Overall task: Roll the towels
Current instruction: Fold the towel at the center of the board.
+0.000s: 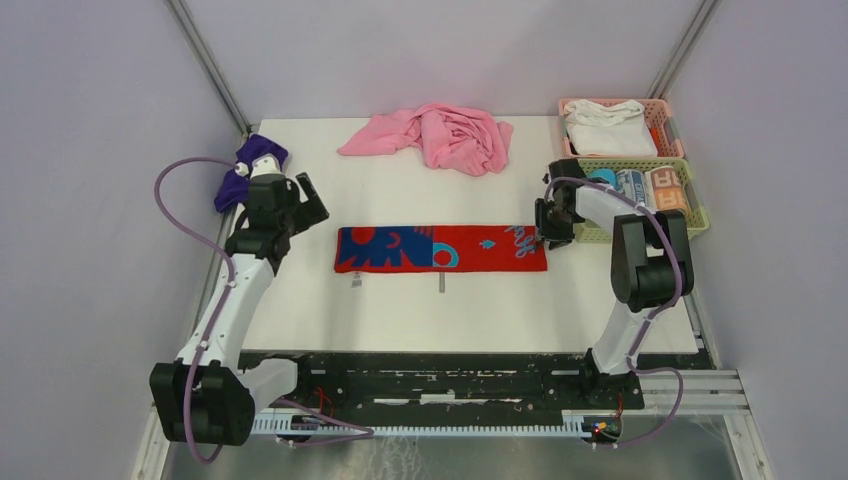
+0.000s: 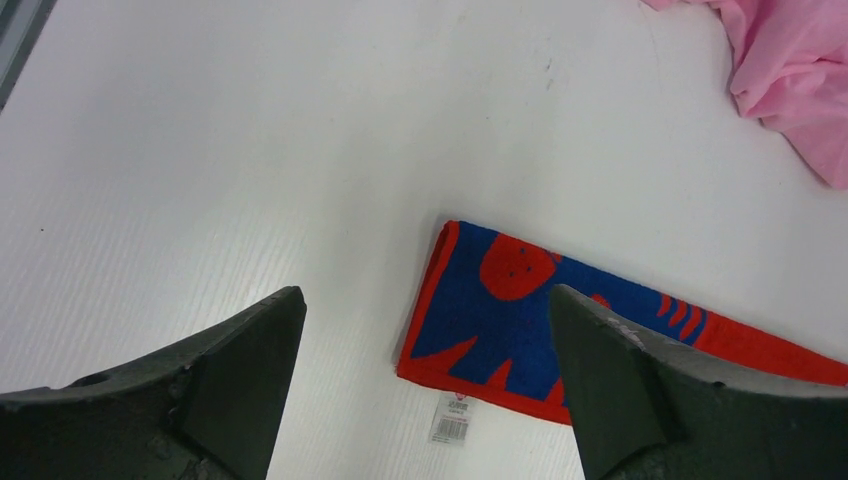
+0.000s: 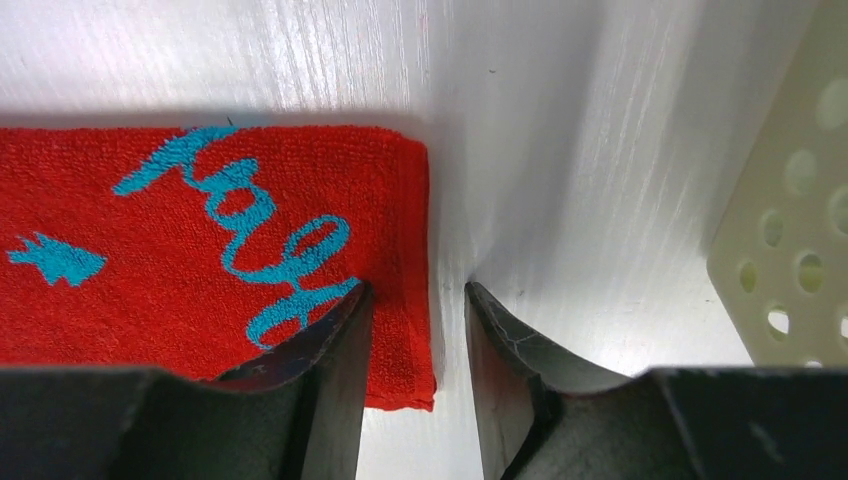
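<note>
White table [image 1: 400, 310] inside a plain lilac-walled booth, pretty bare setup. Red towel [image 1: 440, 248] lies flat mid-frame in the top view, folded into a long narrow strip running left to right, with blue and teal print and a little white tag [image 2: 450, 418] poking out from the lower edge near its left end. Purple towel [image 1: 245, 170] is bunched in the upper left corner, right behind the left arm. Neither one is rolled yet, but there are already rolled towels in the green basket. Left gripper [image 1: 312, 198] hangs just off the strip's left end with its fingers spread wide and nothing between them. Right gripper [image 3: 417, 290] is down at the strip's right end, fingers partly apart and straddling the hem: one sits over the red cloth, the other over bare table, and I don't see any pinch on the fabric. Handling-wise it looks like light, floppy terry, no stiffness at all, so it'll sag and unfold if lifted by one corner. My guess is the best hold is the short hem at one end, caught through all the layers, then turned over on itself along the strip. Risk is the layers sliding apart or the whole strip skating on that smooth top. Pink cloth [image 1: 440, 135] sits well clear, but the green basket is close beside the right gripper.
</note>
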`<action>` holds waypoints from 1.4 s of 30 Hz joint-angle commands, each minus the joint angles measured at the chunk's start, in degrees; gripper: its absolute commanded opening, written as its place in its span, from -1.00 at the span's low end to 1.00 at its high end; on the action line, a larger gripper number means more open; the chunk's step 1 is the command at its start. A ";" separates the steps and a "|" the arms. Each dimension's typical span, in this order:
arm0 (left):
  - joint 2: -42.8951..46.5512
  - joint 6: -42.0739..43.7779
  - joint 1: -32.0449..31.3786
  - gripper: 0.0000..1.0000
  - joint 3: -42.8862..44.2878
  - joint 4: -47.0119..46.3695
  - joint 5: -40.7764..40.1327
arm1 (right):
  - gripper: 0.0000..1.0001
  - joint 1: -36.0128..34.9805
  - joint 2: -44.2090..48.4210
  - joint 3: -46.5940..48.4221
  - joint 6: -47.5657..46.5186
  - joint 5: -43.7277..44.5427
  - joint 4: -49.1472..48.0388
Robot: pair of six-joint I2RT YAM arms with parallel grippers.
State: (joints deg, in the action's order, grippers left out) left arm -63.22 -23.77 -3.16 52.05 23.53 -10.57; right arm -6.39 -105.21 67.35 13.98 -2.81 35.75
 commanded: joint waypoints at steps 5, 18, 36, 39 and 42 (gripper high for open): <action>-1.07 3.44 0.26 0.97 -1.93 -3.08 1.10 | -0.16 -1.08 -4.65 2.98 -1.88 -1.11 4.35; -2.61 3.38 0.26 0.96 -2.84 -3.84 5.95 | -0.99 -3.08 -5.18 6.47 -3.68 5.37 7.69; -7.85 -3.22 0.11 0.80 -5.77 -6.62 22.96 | -0.99 -8.27 4.12 18.65 -8.07 21.48 16.10; -8.67 -6.88 -0.35 0.76 -8.11 -9.69 26.37 | -0.99 -10.40 3.95 20.87 -6.54 11.29 17.84; -9.82 -9.23 -1.26 0.73 -10.06 -12.14 27.76 | -0.99 -13.31 3.53 23.68 -4.37 4.86 19.01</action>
State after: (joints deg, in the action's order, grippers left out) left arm -71.92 -27.40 -3.42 43.81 17.43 11.70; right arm -16.51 -103.18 86.19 6.81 12.49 51.94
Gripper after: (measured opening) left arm 0.876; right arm 0.012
